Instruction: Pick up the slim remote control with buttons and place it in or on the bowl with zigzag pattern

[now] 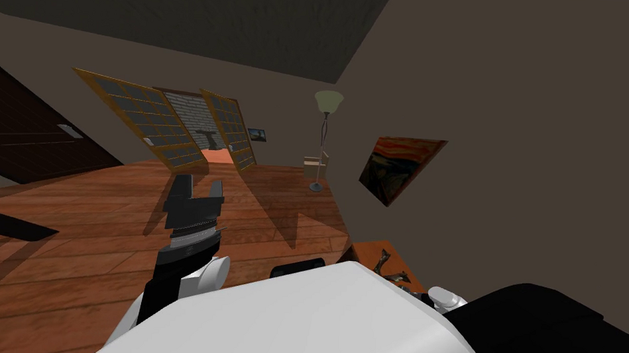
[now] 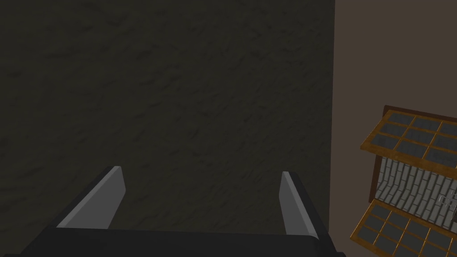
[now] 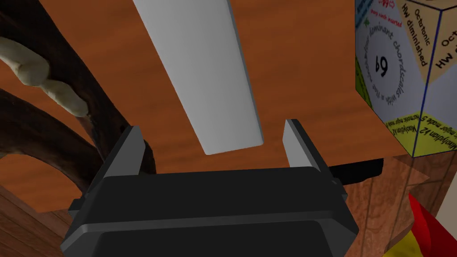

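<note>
One floor point(image 1: 91, 241): brown planks across the left and middle of the head view.
Table point(image 3: 308, 76): orange-brown top at the lower right of the head view, close against the wall.
Left gripper point(image 2: 202, 171): held up just left of centre in the lower half of the head view. Its fingers are spread wide with nothing between them.
Right gripper point(image 3: 213, 127): hangs over the table with its fingers parted and released. One finger stands on each side of the near end of the remote point(image 3: 201, 67), with a gap on both sides.
Printed block point(image 3: 401, 67): many-faced and covered in lettering, it stands on the table beyond one finger, near the table's edge.
Dark curved piece point(image 3: 67, 102): brown with pale lumps on it, beyond the other finger.
Remote: slim, pale grey, plain-faced. It lies flat on the table and runs away from the right gripper, between the printed block and the dark curved piece.
</note>
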